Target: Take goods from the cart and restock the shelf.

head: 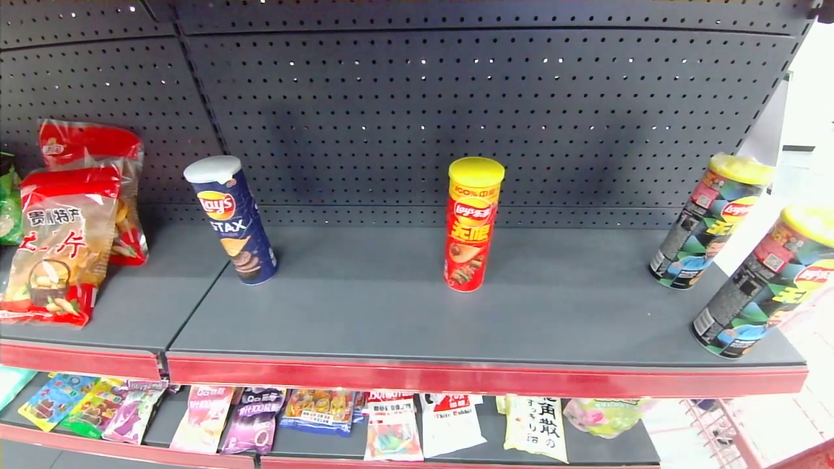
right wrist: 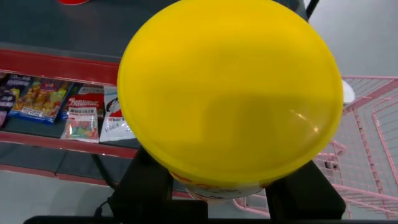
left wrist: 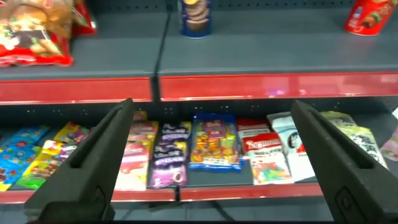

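A chip can with a yellow lid sits in my right gripper, whose dark fingers are shut on its body just below the lid. It is in front of the shelf's red edge. On the shelf stand a blue can, a red can and a green-black can. A second green-black can leans at the front right corner; I cannot tell whether it is the held one. My left gripper is open, facing the lower shelf's snack packets.
Red snack bags fill the shelf's left end. The shelf is bare between the cans. A pink wire cart stands to the right of the shelf. A perforated back panel closes the shelf behind.
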Controlling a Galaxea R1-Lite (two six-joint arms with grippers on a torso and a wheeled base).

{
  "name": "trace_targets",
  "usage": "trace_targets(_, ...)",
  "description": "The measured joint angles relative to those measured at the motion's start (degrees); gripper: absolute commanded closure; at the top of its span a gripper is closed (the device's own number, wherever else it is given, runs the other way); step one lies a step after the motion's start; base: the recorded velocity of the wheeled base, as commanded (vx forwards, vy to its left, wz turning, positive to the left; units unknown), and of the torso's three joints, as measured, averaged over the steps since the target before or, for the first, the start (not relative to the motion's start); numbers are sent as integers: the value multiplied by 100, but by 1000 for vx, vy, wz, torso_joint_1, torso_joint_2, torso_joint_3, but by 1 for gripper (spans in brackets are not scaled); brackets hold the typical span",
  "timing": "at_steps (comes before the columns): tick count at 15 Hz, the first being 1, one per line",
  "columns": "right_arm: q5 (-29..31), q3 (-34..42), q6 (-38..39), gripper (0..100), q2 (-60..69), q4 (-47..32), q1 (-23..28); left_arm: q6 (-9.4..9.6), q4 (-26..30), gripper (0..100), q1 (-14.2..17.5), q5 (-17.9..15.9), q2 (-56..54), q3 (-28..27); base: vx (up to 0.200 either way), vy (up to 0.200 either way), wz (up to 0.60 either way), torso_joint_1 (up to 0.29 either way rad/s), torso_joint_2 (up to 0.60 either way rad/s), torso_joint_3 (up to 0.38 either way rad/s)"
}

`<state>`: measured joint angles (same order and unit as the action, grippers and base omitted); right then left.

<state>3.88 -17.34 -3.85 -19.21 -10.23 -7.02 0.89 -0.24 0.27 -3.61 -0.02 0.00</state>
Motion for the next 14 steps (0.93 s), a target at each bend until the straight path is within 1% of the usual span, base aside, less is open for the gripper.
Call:
trace_targets(2, -202, 83, -5, 100, 43, 2, -100, 0, 11, 0, -9, 2, 0, 0, 0, 0, 0, 0, 0, 0)
trace_targets(4, -244, 194, -6, 100, 130, -15, -152, 0, 4, 0, 2, 2, 0, 0, 0, 0, 0, 0, 0, 0)
trace_targets(8, -619, 238, 0, 100, 221, -6, -162, 17, 6, 0, -13, -6, 55, 0, 0, 0, 0, 0, 0, 0)
trace_targets(9, -705, 246, 0, 100, 221, -15, -166, 132, -11, 0, -32, -101, 118, 0, 0, 0, 0, 0, 0, 0)
trace_targets(10, -759, 246, 0, 100, 212, -9, -168, 247, -11, 0, -130, -339, 193, -66, 0, 0, 0, 0, 0, 0)
trace_targets(11, -795, 246, 0, 100, 194, -4, -163, 261, -9, 0, -213, -486, 307, -261, 0, 0, 0, 0, 0, 0)
trace_targets(13, -896, 257, 0, 100, 166, -13, -163, 162, 11, 0, -316, -714, 862, -1083, 0, 0, 0, 0, 0, 0)
trace_targets(14, -975, 260, 0, 100, 146, -11, -168, 195, 24, 0, -388, -875, 1339, -1568, 0, 0, 0, 0, 0, 0)
